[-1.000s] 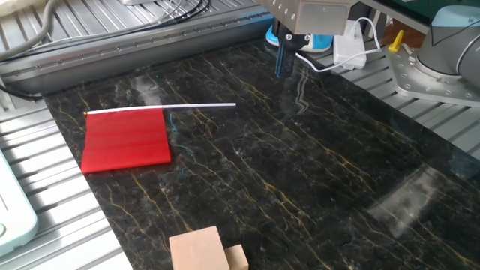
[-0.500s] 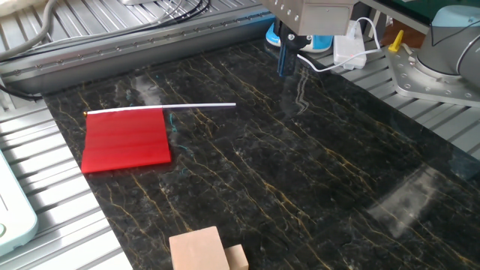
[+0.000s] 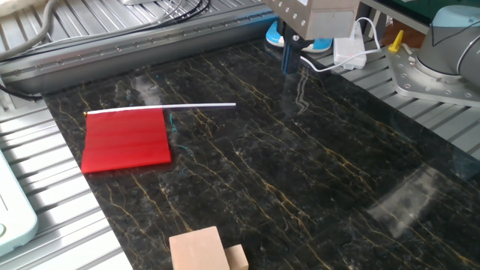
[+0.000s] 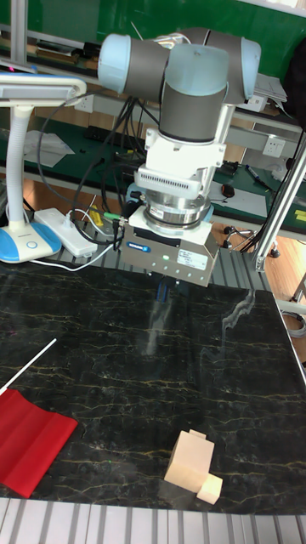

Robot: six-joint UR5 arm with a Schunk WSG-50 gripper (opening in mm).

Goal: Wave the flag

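The flag lies flat on the dark marble table (image 3: 300, 172) at the left: a red sheet (image 3: 126, 139) with a thin white stick (image 3: 199, 106) along its far edge, the stick jutting out to the right. The tall fixed view shows the sheet (image 4: 30, 438) and stick (image 4: 30, 361) at the lower left. My gripper (image 3: 289, 58) hangs over the table's far edge, well to the right of the flag and apart from it. Its bluish fingers (image 4: 163, 291) point straight down, look closed together, and hold nothing.
A pale wooden block with a smaller piece (image 3: 202, 251) sits at the near edge. Behind the gripper stand a blue-and-white lamp base (image 4: 24, 242) and a white power strip (image 3: 349, 46) with cables. Slatted metal surfaces (image 3: 45, 187) flank the table.
My gripper has shifted slightly to the right along the far edge. The flag and the wooden block have not moved.
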